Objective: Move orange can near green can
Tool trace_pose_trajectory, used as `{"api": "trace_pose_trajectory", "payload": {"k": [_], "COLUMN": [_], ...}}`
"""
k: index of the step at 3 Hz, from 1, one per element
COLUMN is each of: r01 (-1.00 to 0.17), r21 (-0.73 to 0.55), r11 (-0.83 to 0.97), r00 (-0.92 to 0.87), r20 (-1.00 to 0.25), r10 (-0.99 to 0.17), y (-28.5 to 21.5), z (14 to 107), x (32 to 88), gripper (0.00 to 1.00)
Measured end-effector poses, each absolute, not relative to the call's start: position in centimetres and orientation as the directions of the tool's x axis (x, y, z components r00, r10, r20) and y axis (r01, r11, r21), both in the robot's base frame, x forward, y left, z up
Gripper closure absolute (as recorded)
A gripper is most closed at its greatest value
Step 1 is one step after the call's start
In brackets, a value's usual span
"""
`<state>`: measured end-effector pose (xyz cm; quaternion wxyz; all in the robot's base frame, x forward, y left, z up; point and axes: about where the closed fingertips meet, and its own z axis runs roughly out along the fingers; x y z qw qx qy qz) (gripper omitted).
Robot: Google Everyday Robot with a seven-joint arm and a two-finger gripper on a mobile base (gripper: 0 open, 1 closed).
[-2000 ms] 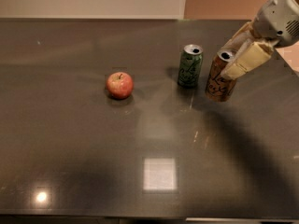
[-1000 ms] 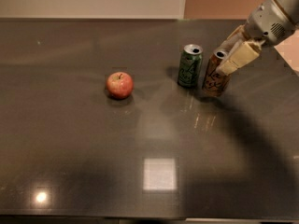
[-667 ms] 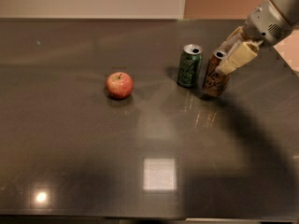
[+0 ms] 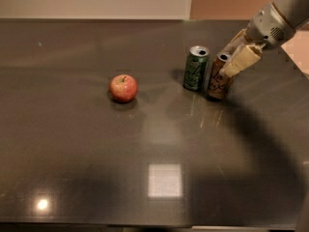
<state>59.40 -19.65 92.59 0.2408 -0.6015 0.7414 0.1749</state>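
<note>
**Orange can set beside the green one; only the letting go seems left**

Well off to the left of the hand, an apple [image 4: 123, 88] sits alone on the dark table [image 4: 72, 153]. It has no part in the job and nothing is near it.

Just left of the hand stands the green can [image 4: 196, 68], upright, with its silver top showing. It is free of any hold.

Right beside it, on the side toward the hand, stands the orange can [image 4: 218, 81]. It too is upright, with its base on the table. The two cans are side by side, with at most a thin gap between them; I cannot tell whether they touch.

The hand [image 4: 227, 64] reaches in from the upper right at the end of the arm [image 4: 275, 23]. It is opening round the upper part of the orange can, one pale finger [image 4: 241, 58] lying across the can's near side and the other running behind its top.

As I judge it, the main work is done: the orange can is already where the task wants it, next to the green one. What remains is to finish opening the hand and draw it away up and to the right. That must be done without dragging or tipping the orange can, since a knock to the left would push it into the green can.
</note>
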Motion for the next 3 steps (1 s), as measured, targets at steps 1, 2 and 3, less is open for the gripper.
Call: {"api": "trace_pose_trajectory", "payload": {"k": [1,2,3], "r01": [-0.977,-0.978,-0.978], "r21": [-0.032,-0.032,-0.032], "r11": [0.209,0.206,0.206], "r00": [-0.155,-0.153,-0.153], "r20": [-0.565,-0.564,-0.564], "r10": [-0.810,-0.812,-0.812], "y": [-19.72,-19.92,-19.92], "z": [91.85,91.29,91.29], "x": [59.69,59.77,59.78], "gripper": [0.13,0.00,0.00]}}
